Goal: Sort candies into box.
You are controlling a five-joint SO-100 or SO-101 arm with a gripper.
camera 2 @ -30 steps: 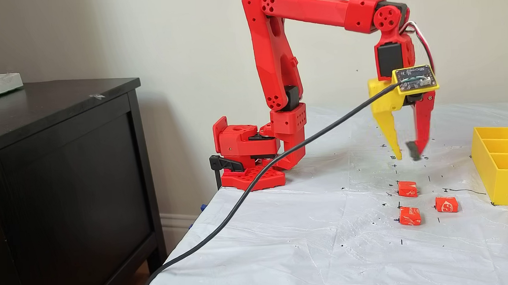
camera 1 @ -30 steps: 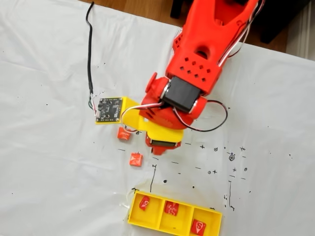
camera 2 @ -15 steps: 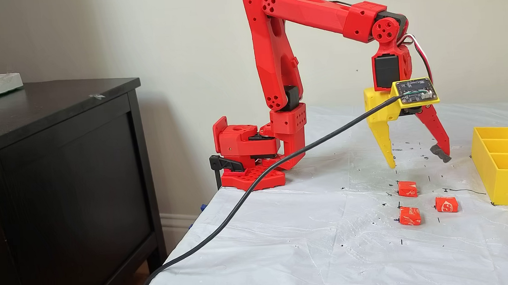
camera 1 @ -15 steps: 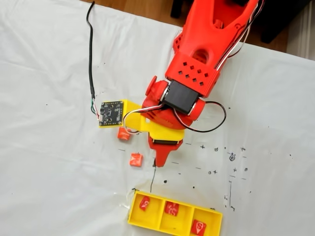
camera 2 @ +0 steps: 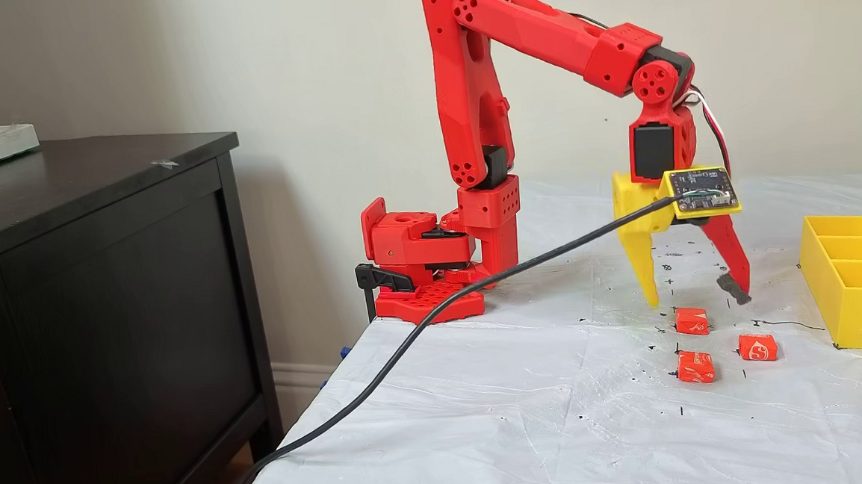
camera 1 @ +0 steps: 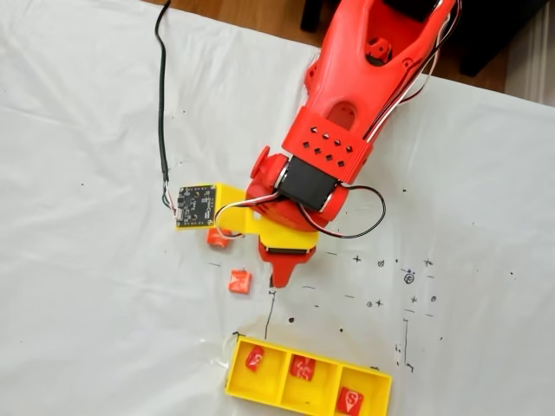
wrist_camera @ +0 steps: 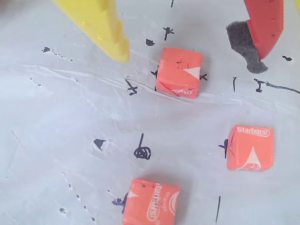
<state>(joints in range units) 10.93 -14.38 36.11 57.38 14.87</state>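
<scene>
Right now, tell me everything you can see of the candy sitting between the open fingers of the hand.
The candy is a small orange square piece in a glossy creased wrapper with white markings, its lettering too folded to read. It lies flat on the white marked table cover, beside an inked cross. The hand is open above it: the yellow finger to its left, the red finger with a dark foam pad to its right, neither touching it.

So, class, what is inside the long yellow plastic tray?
In a fixed view, the long yellow plastic tray holds three small red-orange wrapped candies, one per compartment. In the other, its near wall hides them.
</scene>
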